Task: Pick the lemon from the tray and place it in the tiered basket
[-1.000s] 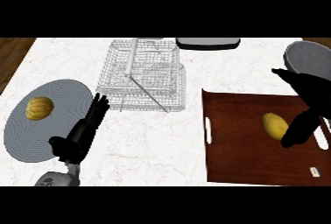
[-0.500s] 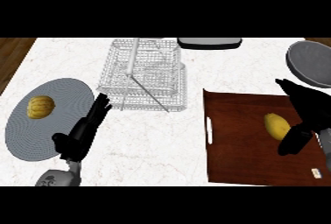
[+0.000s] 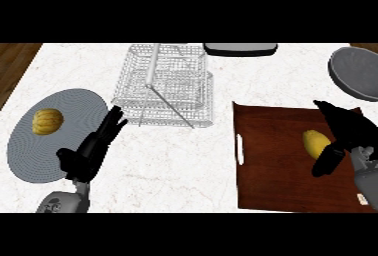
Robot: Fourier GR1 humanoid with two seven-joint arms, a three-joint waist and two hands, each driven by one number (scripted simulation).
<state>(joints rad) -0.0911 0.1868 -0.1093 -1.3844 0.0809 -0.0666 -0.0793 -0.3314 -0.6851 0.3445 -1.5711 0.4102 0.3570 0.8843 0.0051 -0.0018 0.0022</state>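
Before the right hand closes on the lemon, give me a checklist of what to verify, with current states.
1. Lemon lies on the brown tray: ok.
2. Right hand is beside the lemon, fingers not yet curled round it: ok.
3. Contact between right hand and lemon: cannot tell.
4. Tiered basket stands upright on the counter, open from above: ok.
5. Left hand rests open by the grey plate, out of the lemon-to-basket path: ok.
6. Lemon is placed in the basket: not ok.

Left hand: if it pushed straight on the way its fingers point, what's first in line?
Probably the wire tiered basket. The left hand rests open beside the grey plate, fingers aimed up-right at the basket's near corner; height above the counter is unclear.
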